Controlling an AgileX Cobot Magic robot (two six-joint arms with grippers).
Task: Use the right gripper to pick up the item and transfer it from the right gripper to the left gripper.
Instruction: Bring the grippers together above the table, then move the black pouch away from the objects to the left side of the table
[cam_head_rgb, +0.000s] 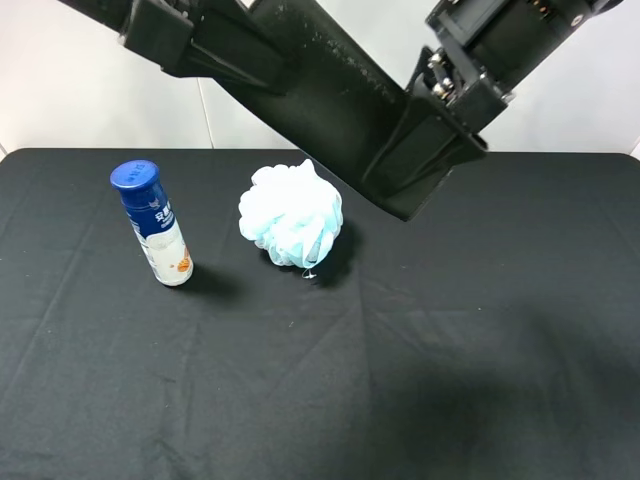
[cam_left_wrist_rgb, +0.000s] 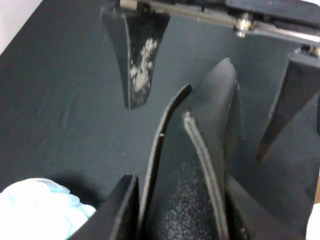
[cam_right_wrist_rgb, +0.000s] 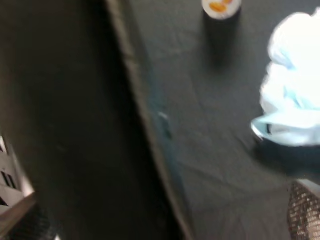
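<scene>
Aloft, case clamped in left pincer (right pincer splayed around).

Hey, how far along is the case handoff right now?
Pickup done: the case is off the table. The left gripper clamps it, and the right gripper looks open, clear of it. Left to do: the right gripper backing away.

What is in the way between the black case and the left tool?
Nothing visible. The black case already sits inside the left tool, up in the air. The mesh bath puff and the blue-capped bottle are down on the table, out of the way.
</scene>
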